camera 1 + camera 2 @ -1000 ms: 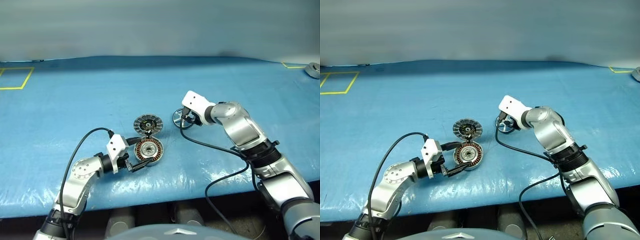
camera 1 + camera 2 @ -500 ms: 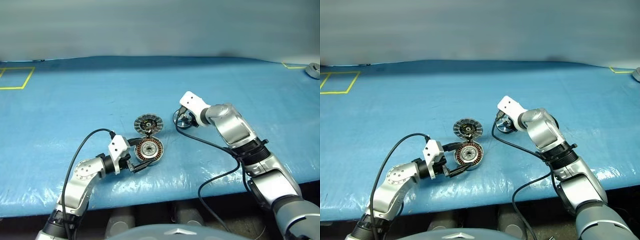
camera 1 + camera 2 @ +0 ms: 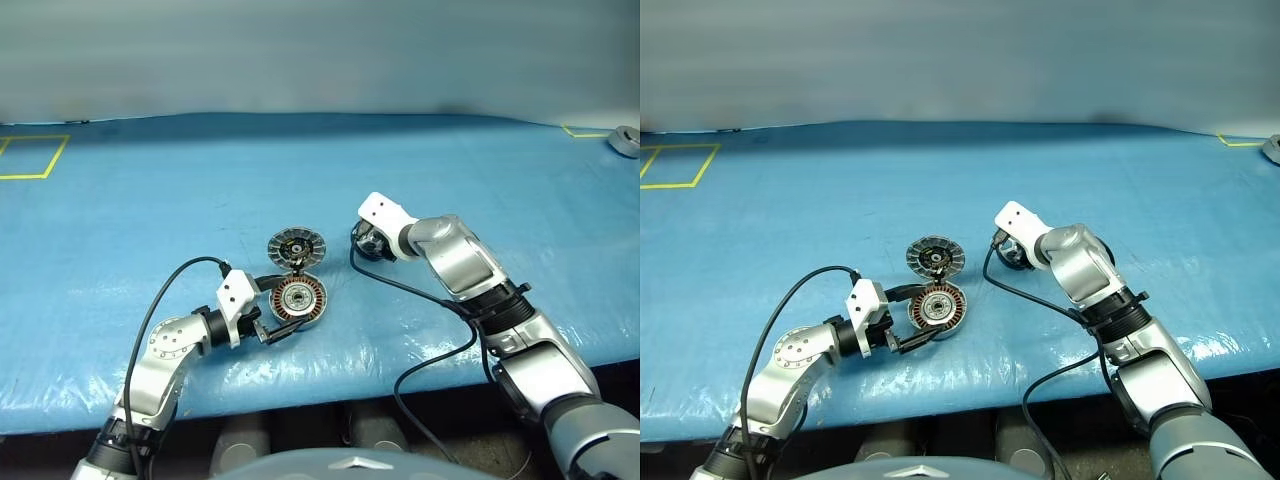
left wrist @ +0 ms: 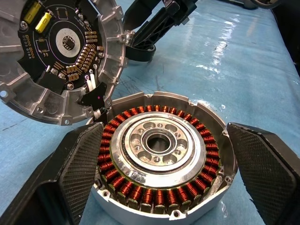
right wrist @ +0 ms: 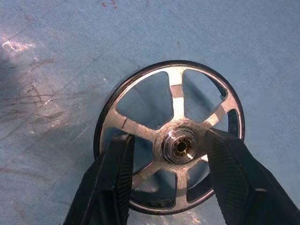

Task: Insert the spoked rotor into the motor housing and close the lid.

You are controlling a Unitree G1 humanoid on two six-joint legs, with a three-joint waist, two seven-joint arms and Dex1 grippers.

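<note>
The spoked rotor [image 5: 171, 136] lies flat on the blue table cover [image 3: 150, 220], right of centre, and the right gripper [image 5: 168, 154] is down over it. One black finger [image 5: 112, 180] sits over a gap between spokes on one side of the hub, the other finger [image 5: 234, 176] over the spokes on the opposite side, so the silver hub stands right between them. The fingers are part-spread, not touching the hub; whether they touch the spokes or rim I cannot tell.

To the left and nearer, the motor housing [image 4: 164, 187] rests on the cover with its copper windings facing up around the silver centre. The left gripper [image 4: 164, 173] has its fingers spread wide, one finger [image 4: 79, 164] on each side of the housing's rim, just beside it; contact is not clear.

Just beyond the housing, touching its far edge, the lid [image 4: 56, 56] stands open, tilted, its inner face with the dark circuit board showing. Rotor and housing lie well apart
</note>
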